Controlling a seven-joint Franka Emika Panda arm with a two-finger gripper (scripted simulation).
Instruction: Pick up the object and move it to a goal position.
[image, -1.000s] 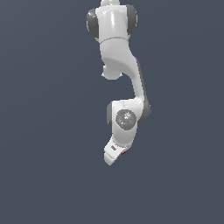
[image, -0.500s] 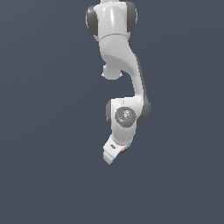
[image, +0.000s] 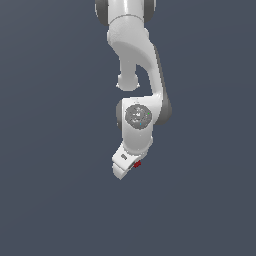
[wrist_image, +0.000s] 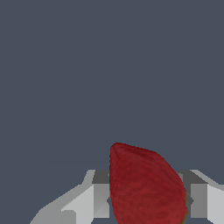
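so: strawberry in the claw, carry step on

right now, looks like the carry part of the job. strawberry (wrist_image: 146, 186) sits between the two gray fingers (wrist_image: 101, 197) of the gripper (image: 131, 166), w/ one finger on each side of it. fingers closed in tight on the red fruit, so held, not loose. pointy end sticks out past the fingertips in the wrist view. only a thin bit of green shows low at one edge, prob the leafy cap, too small to be sure.

from the exterior view, just a tiny red spot (image: 137, 164) peeks out at the tip of the white arm (image: 137, 75). rest of it hidden by the white claw. arm hangs down from the top of the picture, bent at the wrist, claw tipped toward the exterior view's left.

nothing but plain dark gray all around. no table, no floor edge, no goal mark to see in either view. so can't tell how far to the goal spot, or how much of the trip is left.

next move prob needs: keep the squeeze firm but soft, since small round fruit can slip or turn. move slow and smooth toward the goal. no letting go till there.
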